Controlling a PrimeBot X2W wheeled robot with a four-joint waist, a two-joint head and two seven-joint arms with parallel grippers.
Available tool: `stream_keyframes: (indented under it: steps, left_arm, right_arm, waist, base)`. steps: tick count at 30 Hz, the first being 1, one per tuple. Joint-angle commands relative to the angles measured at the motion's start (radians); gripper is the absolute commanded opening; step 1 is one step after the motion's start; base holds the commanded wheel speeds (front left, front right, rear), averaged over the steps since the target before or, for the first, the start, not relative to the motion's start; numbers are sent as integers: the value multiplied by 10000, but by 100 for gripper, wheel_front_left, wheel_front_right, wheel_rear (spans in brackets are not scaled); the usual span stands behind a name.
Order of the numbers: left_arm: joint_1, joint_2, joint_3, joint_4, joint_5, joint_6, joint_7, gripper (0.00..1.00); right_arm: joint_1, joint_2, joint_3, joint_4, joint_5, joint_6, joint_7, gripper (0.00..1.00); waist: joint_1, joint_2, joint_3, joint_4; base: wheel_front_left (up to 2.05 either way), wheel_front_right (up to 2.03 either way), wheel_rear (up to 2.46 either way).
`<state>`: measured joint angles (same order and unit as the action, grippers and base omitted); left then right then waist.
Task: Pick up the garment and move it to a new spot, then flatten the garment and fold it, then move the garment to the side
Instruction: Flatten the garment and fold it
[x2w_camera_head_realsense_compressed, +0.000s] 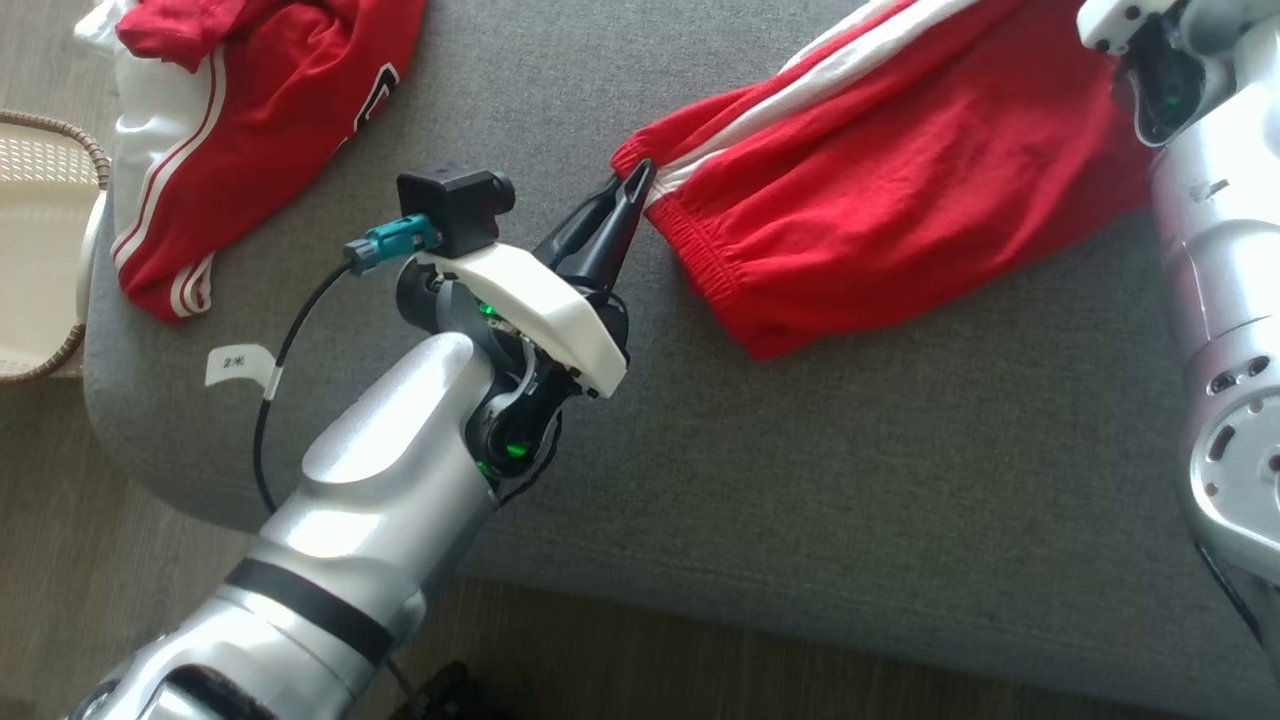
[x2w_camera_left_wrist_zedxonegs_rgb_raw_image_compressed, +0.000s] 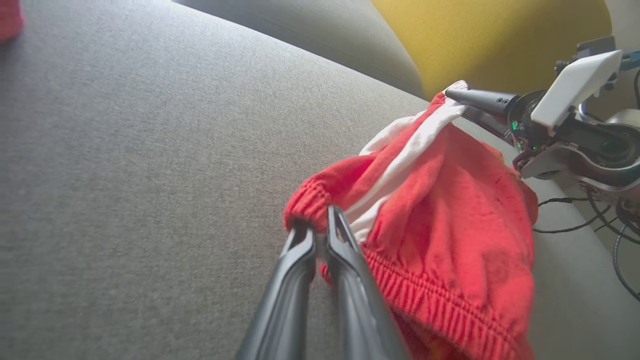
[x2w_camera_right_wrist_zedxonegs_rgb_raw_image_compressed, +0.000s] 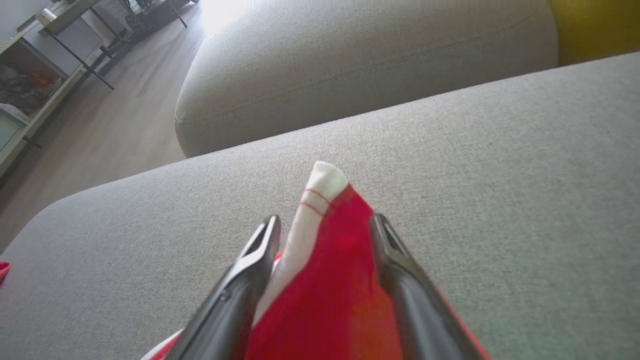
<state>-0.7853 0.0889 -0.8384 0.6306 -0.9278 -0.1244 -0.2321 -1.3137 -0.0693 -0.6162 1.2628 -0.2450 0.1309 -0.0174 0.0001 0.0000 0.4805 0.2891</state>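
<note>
Shorts (x2w_camera_head_realsense_compressed: 880, 180) lie on the sofa (x2w_camera_head_realsense_compressed: 800, 450), long axis running toward 2 o'clock from my left claw (x2w_camera_head_realsense_compressed: 635, 195), which pinches the waistband corner (x2w_camera_left_wrist_zedxonegs_rgb_raw_image_compressed: 310, 200), while my right claw (x2w_camera_right_wrist_zedxonegs_rgb_raw_image_compressed: 326, 221) at the far end stands wide, cloth loose between its fingers.
</note>
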Motion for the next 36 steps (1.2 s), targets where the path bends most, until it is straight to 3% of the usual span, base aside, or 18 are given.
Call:
stream_keyframes:
  steps: [1, 2, 8, 17, 25, 31, 36]
  left_arm:
    - [-284, 181, 251, -46, 66, -59, -149, 95]
    - [-277, 186, 272, 19, 77, -59, -166, 100]
    - [-160, 369, 247, 299, 314, 48, -222, 100]
    - [523, 925, 1292, -380, 1280, 1097, -292, 100]
    - [2281, 1241, 3065, -2477, 2933, 2122, -295, 100]
    - [3909, 1271, 4391, -3887, 4146, 2566, -295, 100]
    - [5296, 1064, 5272, -4759, 5079, 2653, -296, 100]
  right_arm:
    - [-606, 191, -36, -186, 70, -2, -260, 100]
    - [-587, 191, -99, -152, 76, -2, -321, 100]
    - [-341, 191, 10, -34, -289, -2, -717, 100]
    - [91, 191, 365, 240, 370, -2, -1590, 100]
    - [1033, 191, 2731, 135, 1378, -2, -2428, 100]
    - [3806, 191, 5337, -3567, 3281, -2, -2441, 100]
    - [6572, 191, 5966, -6424, 3685, -2, -2442, 100]
  waist:
    - [-1, 0, -83, -61]
    - [-1, 0, -118, -106]
    - [-1, 0, -534, -392]
    - [-1, 0, -1814, -1025]
    - [-1, 0, -2991, -1476]
    - [-1, 0, -3662, -1838]
    - [-1, 0, -4097, -2081]
  base:
    - [0, 0, 0]
    - [0, 0, 0]
    - [0, 0, 0]
    - [0, 0, 0]
    - [0, 0, 0]
    - [0, 0, 0]
    - [0, 0, 0]
